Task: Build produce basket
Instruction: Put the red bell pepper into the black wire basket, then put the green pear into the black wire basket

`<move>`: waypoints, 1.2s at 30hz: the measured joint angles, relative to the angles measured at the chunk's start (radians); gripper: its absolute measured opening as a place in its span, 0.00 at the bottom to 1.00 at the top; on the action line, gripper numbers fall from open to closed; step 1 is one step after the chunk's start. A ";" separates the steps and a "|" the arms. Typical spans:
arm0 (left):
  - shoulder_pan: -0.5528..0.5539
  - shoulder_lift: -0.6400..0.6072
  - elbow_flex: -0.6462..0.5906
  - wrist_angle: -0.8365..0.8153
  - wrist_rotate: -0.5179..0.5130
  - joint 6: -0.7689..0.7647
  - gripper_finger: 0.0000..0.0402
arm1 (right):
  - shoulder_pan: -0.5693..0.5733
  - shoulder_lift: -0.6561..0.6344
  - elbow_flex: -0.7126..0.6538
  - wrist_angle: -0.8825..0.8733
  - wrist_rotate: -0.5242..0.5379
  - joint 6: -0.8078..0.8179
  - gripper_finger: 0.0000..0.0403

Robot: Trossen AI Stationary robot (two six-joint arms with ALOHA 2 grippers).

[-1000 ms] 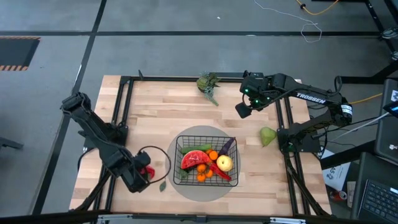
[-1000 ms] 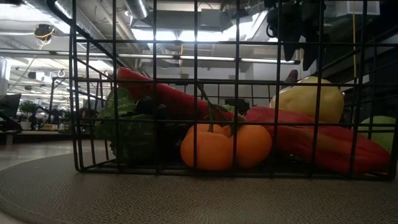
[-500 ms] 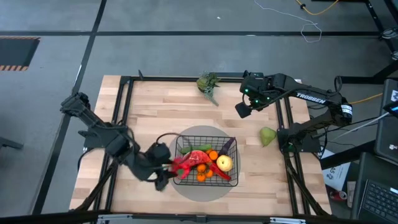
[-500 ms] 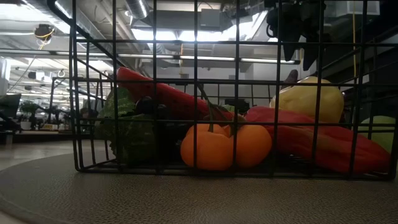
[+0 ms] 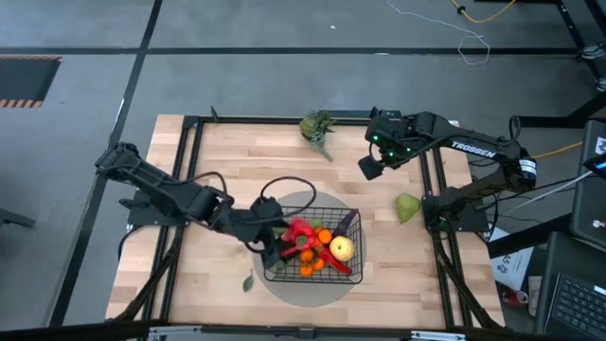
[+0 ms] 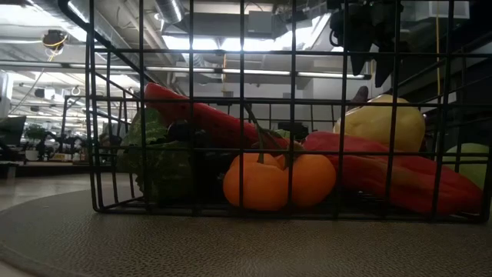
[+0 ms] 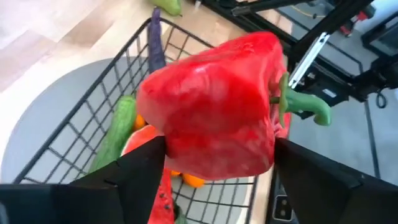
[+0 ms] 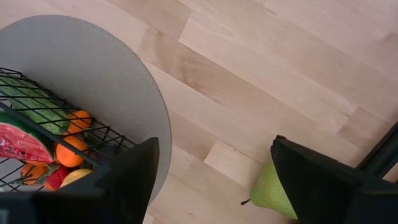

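The black wire basket stands on a round grey mat. It holds a watermelon slice, oranges, a yellow fruit, a red chili, a cucumber and an eggplant. My left gripper is at the basket's left side, opening around a red pepper. A green pear lies on the wood right of the basket. My right gripper hangs open above the table's far right part. My left gripper has the red pepper's body between its two fingers, one on each flank. The fingers come from the table's left, slanting down. The pepper is lifted clear above the basket's left part, with its green stem pointing sideways across the gripper.
A leafy green item lies at the table's far edge. A small leaf lies on the wood near the mat's left side. Black frame rails run along the table's sides. A cable loops over the left arm beside the basket.
My left gripper has carried the red pepper from the table's near left part toward the right and slightly toward the far edge. It now has the pepper over the basket's left part. The small leaf has stayed on the wood.
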 joint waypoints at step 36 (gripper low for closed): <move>0.060 -0.192 0.000 -0.075 0.298 0.160 0.78 | 0.000 0.000 0.000 0.000 0.000 -0.020 0.77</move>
